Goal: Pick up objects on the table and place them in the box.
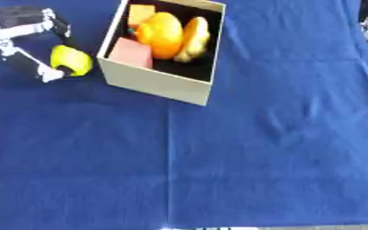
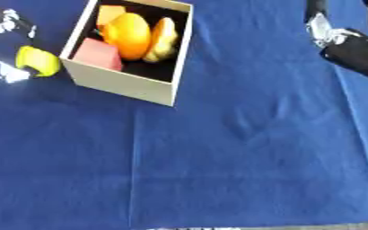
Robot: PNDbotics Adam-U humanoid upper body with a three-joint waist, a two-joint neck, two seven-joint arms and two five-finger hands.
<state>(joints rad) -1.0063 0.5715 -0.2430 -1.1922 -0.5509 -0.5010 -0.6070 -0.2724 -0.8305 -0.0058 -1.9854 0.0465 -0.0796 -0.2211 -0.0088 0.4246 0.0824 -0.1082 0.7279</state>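
My box (image 1: 155, 83) at 11 o'clock already holds an orange (image 1: 159, 33) and other pieces, and my left hand (image 1: 22, 42), fingers curled round the yellow object (image 1: 71, 60) beside it, has this one left.

Left hand (image 1: 22, 42) at upper left, fingers curled, pinching small yellow object (image 1: 71, 60). Right hand (image 2: 352, 47) at upper right edge, finger pose unclear.
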